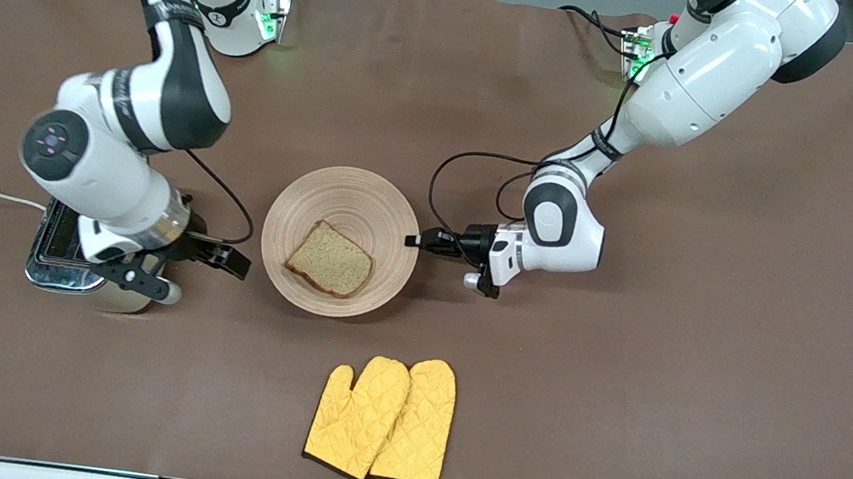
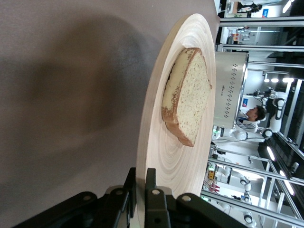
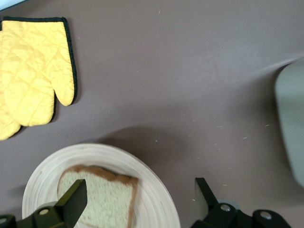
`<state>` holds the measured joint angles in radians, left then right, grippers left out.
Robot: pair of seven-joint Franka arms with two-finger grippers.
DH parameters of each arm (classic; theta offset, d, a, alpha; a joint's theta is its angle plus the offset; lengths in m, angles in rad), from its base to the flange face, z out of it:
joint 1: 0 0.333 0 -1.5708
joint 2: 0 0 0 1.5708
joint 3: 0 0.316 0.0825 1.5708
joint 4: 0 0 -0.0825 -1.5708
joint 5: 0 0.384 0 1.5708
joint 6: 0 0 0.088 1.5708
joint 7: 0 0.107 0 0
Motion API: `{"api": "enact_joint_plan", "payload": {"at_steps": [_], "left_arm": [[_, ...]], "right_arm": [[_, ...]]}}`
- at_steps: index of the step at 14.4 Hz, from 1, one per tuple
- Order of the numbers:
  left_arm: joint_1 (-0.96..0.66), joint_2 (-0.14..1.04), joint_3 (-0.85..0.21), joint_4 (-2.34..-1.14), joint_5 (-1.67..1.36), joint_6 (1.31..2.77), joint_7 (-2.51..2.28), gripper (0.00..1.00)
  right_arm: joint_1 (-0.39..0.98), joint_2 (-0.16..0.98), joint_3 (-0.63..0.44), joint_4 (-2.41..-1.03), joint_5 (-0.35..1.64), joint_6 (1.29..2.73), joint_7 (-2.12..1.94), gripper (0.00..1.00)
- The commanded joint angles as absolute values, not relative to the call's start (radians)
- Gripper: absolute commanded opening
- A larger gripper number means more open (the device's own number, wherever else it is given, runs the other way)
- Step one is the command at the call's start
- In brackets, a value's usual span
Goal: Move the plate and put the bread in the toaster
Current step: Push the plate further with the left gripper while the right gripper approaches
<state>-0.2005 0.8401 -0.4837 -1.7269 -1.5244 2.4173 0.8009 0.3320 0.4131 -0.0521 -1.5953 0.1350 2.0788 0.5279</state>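
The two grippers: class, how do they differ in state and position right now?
The left gripper is shut on the plate rim; the right gripper is open, holding nothing. The left touches the plate; the right hangs apart, between toaster and plate. The left is lower; both are black-fingered.

The plate (image 1: 340, 241) is pale beige wood with ring grain; the bread (image 1: 330, 259) is speckled light brown with darker crust. Two oven mitts (image 1: 382, 419) are quilted yellow, edged black, on a brown table (image 1: 621, 377).

No text, label, brand or number can be read on anything here.
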Motion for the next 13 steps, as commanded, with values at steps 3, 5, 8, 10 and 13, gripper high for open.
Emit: {"api": "enact_joint_plan", "payload": {"at_steps": [3,5,8,10,13], "left_arm": [[-0.163,0.844,-0.509,-1.753,-1.560,2.379,0.864,0.00],[-0.173,0.848,-0.508,-1.752,-1.562,2.405,0.865,0.00],[-0.187,0.877,-0.508,-1.737,-1.557,2.457,0.865,0.00],[-0.187,0.888,-0.506,-1.735,-1.551,2.460,0.867,0.00],[-0.199,0.890,-0.508,-1.735,-1.558,2.491,0.870,0.01]], "right_arm": [[0.364,0.416,-0.060,-1.660,0.160,2.122,0.577,1.00],[0.383,0.419,-0.060,-1.680,0.166,2.129,0.577,1.00],[0.390,0.419,-0.060,-1.698,0.187,2.134,0.577,1.00],[0.400,0.417,-0.060,-1.710,0.187,2.132,0.578,1.00],[0.416,0.416,-0.060,-1.782,0.235,2.204,0.577,1.00]]}}
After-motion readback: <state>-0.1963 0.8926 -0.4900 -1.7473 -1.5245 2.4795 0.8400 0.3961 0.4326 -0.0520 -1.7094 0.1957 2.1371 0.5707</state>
